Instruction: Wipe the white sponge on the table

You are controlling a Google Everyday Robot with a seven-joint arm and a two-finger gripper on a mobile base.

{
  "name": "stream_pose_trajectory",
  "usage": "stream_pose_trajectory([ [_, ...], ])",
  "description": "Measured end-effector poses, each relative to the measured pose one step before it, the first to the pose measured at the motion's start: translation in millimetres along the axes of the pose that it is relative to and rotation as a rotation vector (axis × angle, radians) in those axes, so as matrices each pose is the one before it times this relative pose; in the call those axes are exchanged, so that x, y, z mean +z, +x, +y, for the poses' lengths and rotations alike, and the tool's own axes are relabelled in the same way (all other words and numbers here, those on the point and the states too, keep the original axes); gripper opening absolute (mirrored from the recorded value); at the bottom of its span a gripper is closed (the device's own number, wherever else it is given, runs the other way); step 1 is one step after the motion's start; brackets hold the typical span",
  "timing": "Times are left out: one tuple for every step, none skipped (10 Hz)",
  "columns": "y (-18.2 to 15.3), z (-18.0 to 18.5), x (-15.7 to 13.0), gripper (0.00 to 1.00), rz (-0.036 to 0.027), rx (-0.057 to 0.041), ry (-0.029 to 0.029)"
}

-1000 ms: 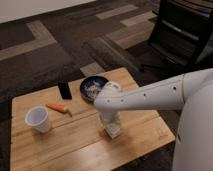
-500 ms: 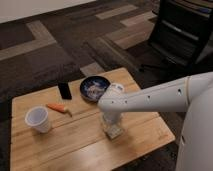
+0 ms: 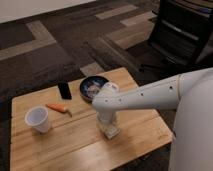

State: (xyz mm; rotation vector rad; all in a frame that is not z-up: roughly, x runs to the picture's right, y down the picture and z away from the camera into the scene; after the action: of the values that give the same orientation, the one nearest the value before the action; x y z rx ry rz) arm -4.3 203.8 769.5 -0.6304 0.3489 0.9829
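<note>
Camera view: a low wooden table (image 3: 65, 147) is seen standing on patterned carpet. No white sponge is seen on the table. The gripper (image 3: 108, 126) is lowered over the table from above and is clenched shut, with no sponge at the fingertips. The white arm (image 3: 150, 95) is stretched in from the right. A dark bowl (image 3: 93, 88) is set behind the gripper, with a flat black object (image 3: 64, 90) just beside it. An orange carrot (image 3: 58, 107) is laid near a white cup (image 3: 38, 119) at the left end. A black chair (image 3: 182, 30) is seen at the upper right.
</note>
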Motion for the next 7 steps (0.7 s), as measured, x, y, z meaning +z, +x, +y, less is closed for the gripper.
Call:
stream_pose_trajectory([
  [-7.90, -5.06, -2.18, 0.00, -0.01584, -0.01326, 0.00998],
  [-0.85, -10.37, -3.59, 0.00, -0.00179, 0.00866, 0.01360],
  [1.83, -11.46, -3.01, 0.00, 0.00006, 0.01384, 0.01615],
  [5.42, -10.91, 0.04, 0.00, 0.00598, 0.02203, 0.00829],
  [9.23, -10.93, 4.75, 0.00, 0.01438, 0.03148, 0.00159],
  [7.51, -6.92, 4.58, 0.00, 0.00679, 0.03902, -0.01400],
  [7.74, -9.47, 3.65, 0.00, 0.01060, 0.04641, -0.00972],
])
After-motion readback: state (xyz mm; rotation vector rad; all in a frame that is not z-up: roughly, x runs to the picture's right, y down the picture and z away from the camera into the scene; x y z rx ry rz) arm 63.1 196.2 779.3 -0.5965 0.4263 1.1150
